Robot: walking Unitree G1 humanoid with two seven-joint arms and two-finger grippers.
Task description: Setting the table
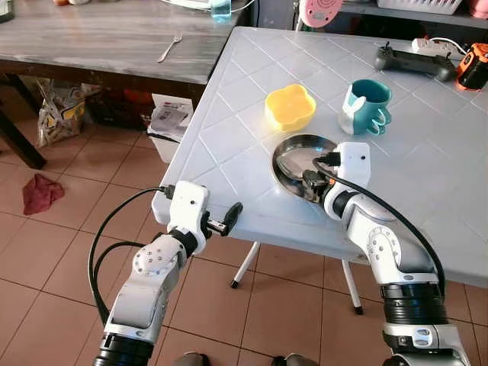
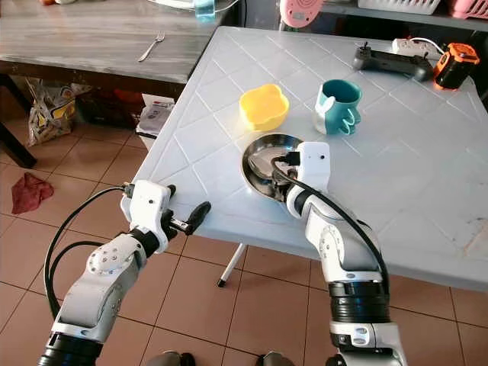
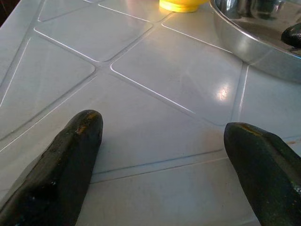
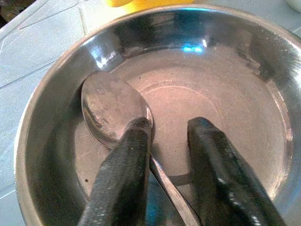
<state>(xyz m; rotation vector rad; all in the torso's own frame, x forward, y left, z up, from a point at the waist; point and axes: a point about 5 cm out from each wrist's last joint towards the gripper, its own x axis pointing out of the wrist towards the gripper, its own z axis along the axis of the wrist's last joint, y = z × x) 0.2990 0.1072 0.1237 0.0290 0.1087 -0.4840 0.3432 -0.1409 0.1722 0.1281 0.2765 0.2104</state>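
Two grippers are in play as we look down from the head cameras. Our right gripper (image 1: 314, 180) reaches into a shallow steel plate (image 1: 293, 151) near the front edge of the white counter (image 1: 427, 175), with a yellow bowl (image 1: 290, 107) just behind the plate and a teal mug (image 1: 367, 107) beside that. Our left gripper (image 1: 229, 217) hangs at the counter's front edge, off to the left of the plate, carrying nothing. On the wooden counter (image 1: 99, 38) farther back lies a fork (image 1: 169, 47). A remote controller (image 1: 408, 62) sits at the far side.

From the left wrist, our fingers (image 3: 66, 160) are spread wide over bare counter, released, with the plate's rim (image 3: 244, 42) ahead.

From the right wrist, a spoon (image 4: 113, 110) lies inside the plate, bowl end resting on the flat bottom, handle running back under our fingers (image 4: 127, 174). One finger lies over the neck of the spoon; the other stands apart on the plate floor. The fingers are parted, and we cannot tell that they grip the handle.

We judge the spoon light, stiff and slippery against the polished steel. It lies flat, so we would pinch the narrow handle from both sides, just behind the bowl end, and expect it to skid or pivot if squeezed off-centre.
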